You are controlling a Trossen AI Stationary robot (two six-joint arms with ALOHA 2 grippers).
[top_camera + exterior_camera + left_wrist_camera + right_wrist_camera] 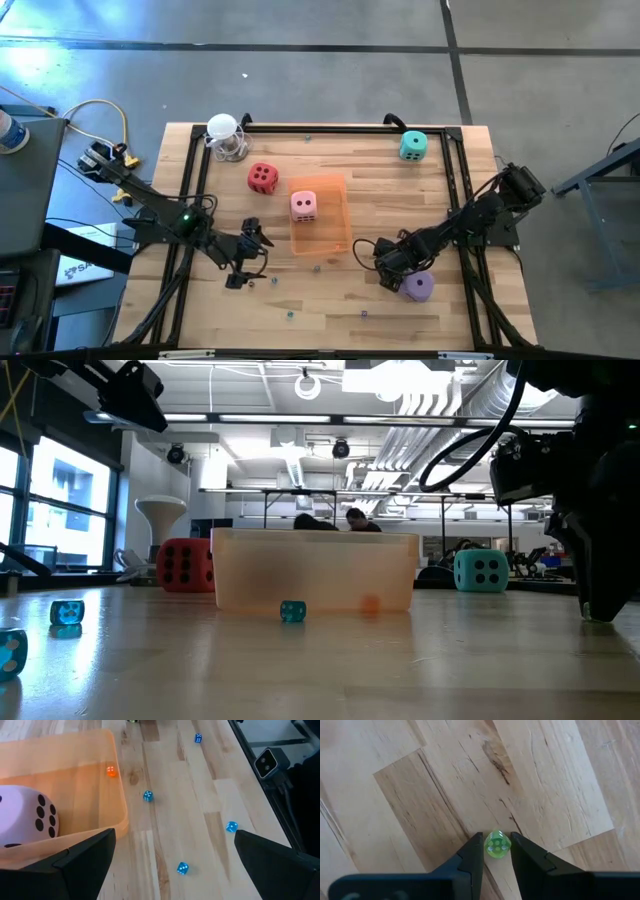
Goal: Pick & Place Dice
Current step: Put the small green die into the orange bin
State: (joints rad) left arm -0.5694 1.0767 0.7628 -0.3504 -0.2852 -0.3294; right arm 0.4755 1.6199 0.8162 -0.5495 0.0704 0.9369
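Your right gripper [497,851] is clenched on a small green die [497,845] — pinched between both fingertips, low over the wood. The purple die [418,287] lies just beside it at 4 o'clock. Your left gripper [252,256] waits, jaws spread wide — pink die [304,205] in the orange tray [335,238] at its 1 o'clock.

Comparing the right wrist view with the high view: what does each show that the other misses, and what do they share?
Only the right wrist view shows a small green die pinched between the right gripper's fingers. Only the high view shows the pink die in the orange tray, the red die, teal die, purple die and the left gripper. Both show the wooden table.
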